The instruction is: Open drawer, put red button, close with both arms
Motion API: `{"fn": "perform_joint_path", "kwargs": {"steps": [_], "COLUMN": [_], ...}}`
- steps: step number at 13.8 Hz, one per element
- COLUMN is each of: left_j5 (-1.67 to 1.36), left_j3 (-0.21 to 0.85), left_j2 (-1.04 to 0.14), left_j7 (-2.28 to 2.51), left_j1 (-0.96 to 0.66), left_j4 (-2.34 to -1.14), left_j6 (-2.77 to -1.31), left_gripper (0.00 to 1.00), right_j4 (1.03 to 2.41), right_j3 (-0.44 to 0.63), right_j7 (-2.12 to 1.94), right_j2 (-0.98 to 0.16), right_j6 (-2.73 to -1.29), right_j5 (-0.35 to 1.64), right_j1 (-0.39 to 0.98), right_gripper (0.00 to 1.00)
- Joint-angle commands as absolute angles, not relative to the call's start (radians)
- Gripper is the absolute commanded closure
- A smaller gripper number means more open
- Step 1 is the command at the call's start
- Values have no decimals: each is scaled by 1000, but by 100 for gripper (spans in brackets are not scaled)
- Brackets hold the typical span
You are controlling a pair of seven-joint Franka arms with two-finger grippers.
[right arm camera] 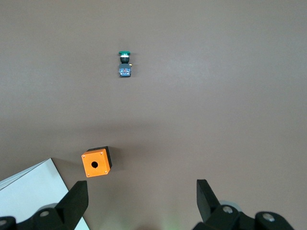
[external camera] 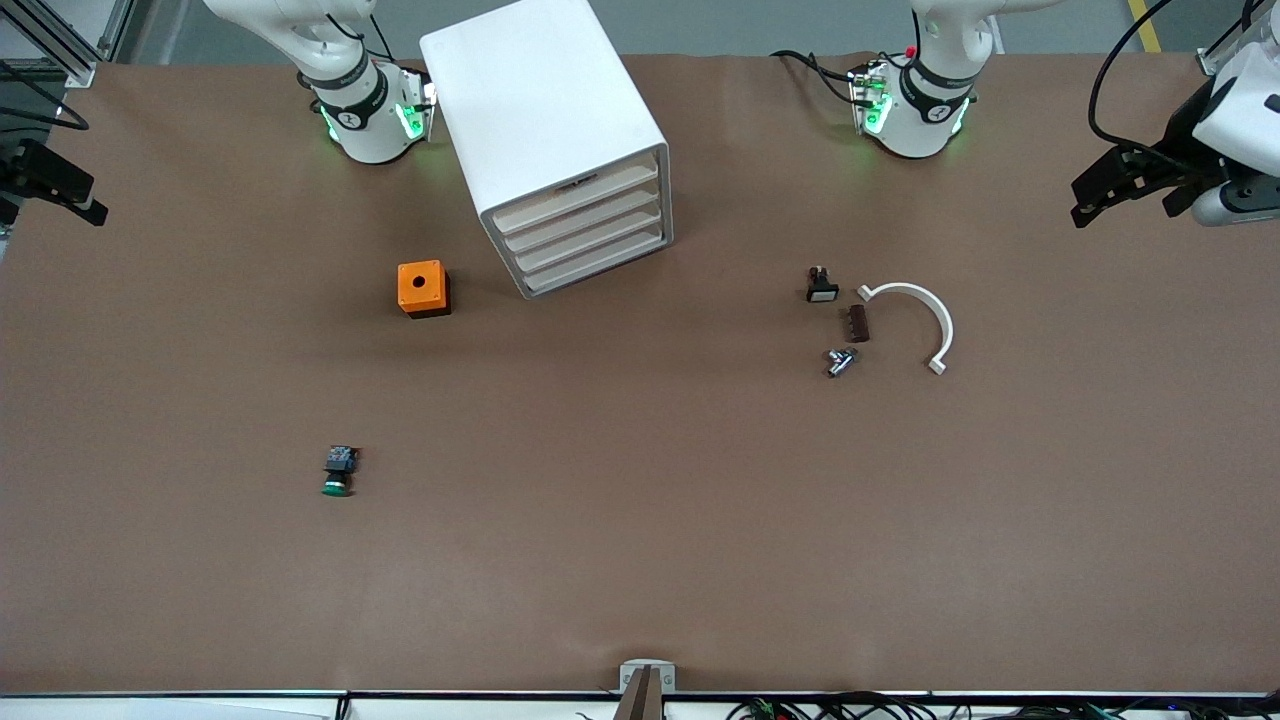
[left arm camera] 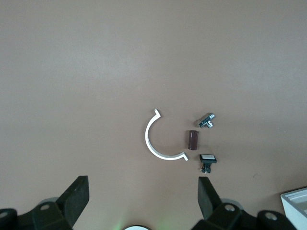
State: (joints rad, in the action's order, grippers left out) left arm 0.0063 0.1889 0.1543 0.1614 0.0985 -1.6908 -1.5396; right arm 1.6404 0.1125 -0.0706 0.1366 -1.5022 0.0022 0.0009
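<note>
The white drawer cabinet (external camera: 548,120) stands near the arms' bases, and its stacked drawers (external camera: 590,235) are all shut. No red button shows in any view. The only round-capped switch is the green one (external camera: 338,472), also in the right wrist view (right arm camera: 124,63). My left gripper (external camera: 1080,203) hangs open and empty over the left arm's end of the table; its fingers (left arm camera: 76,194) are spread wide. My right gripper (external camera: 70,195) hangs open and empty over the right arm's end; its fingers (right arm camera: 76,199) are spread wide too.
An orange box with a hole (external camera: 423,288) sits beside the cabinet. Toward the left arm's end lie a white-capped switch (external camera: 821,285), a brown block (external camera: 858,323), a metal fitting (external camera: 840,360) and a white curved clip (external camera: 925,320).
</note>
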Motion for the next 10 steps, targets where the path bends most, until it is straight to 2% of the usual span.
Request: {"fn": "perform_joint_path", "kwargs": {"steps": [1,10], "left_j5": [9,9], "left_j3": [193,193], "left_j2": [143,143], "left_j7": [137,100], "left_j1": [101,106], "left_j4": [-1663,-1664], "left_j6": [-1514,-1514], "left_gripper": [0,0], "right_j4": [1666,1666], "right_j3": [114,118], "right_j7": [-78,-78], "right_j2": [164,164], "right_j6": [-1511,-1514], "right_j5": [5,25], "right_j1": [6,3], "right_gripper": [0,0]}}
